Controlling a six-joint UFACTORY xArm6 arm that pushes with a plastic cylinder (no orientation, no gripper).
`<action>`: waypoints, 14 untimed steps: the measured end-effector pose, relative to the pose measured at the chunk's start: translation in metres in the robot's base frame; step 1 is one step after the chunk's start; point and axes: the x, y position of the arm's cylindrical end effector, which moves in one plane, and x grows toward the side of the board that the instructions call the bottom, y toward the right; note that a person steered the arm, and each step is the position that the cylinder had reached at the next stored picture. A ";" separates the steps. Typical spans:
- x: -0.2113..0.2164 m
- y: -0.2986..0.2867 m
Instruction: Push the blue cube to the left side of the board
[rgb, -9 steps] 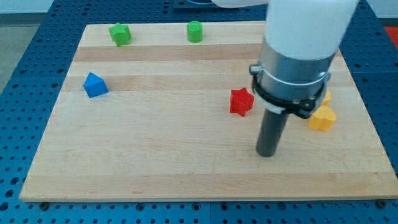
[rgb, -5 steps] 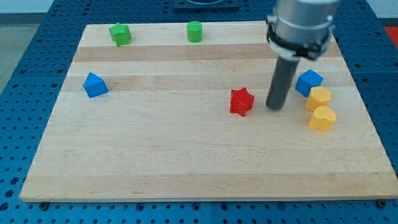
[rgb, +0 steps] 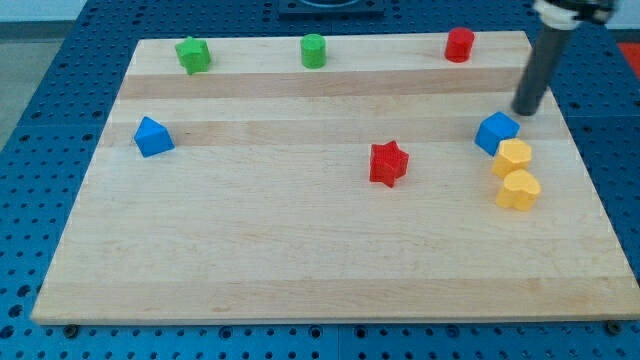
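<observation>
The blue cube (rgb: 497, 132) sits at the view's right side of the wooden board (rgb: 300, 230), touching the upper of two yellow blocks (rgb: 512, 158). My tip (rgb: 526, 110) is just above and to the right of the blue cube, close to it but apart. A second blue block (rgb: 152, 136), wedge-like, lies at the view's left side of the board.
A red star block (rgb: 389, 163) lies left of the blue cube. A lower yellow block (rgb: 519, 189) sits below the upper one. A green star-like block (rgb: 193, 54), a green cylinder (rgb: 314, 50) and a red cylinder (rgb: 459, 44) stand along the top edge.
My tip has moved from the lower middle right, up past the red star, to the upper right beyond the blue cube. The blocks have not moved; the red cylinder is now uncovered.
</observation>
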 end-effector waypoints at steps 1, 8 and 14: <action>0.000 0.001; 0.072 -0.125; 0.053 -0.180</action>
